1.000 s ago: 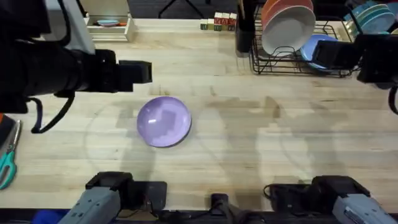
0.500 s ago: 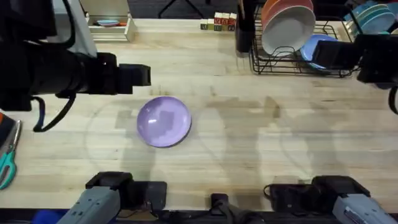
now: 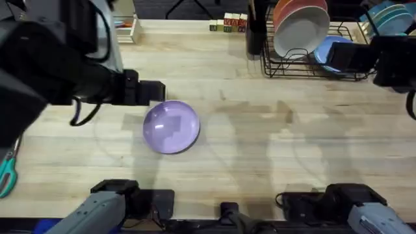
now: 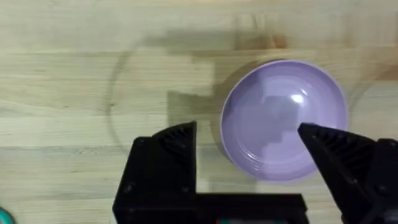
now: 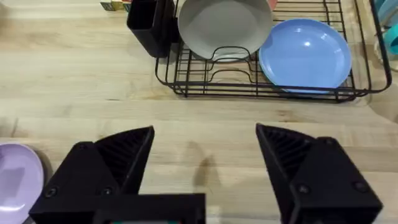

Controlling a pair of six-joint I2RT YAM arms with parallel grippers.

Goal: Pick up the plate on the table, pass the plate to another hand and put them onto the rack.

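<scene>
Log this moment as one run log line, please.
phase: approach | left gripper: open, above purple plate | plate: flat on table | right gripper: open, holding nothing | rack: holds other plates

Plate [image 3: 171,127] on table [image 3: 273,143], left-centre

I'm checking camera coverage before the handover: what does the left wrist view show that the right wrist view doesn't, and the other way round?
Left wrist alone: the whole lavender plate lying flat on the table, with the open left gripper above it, one finger over its rim.

Right wrist alone: the black wire rack holding a grey-white plate and a light blue plate, plus the open right gripper.

Both: the wooden table and the lavender plate, about half of it in the right wrist view.
</scene>
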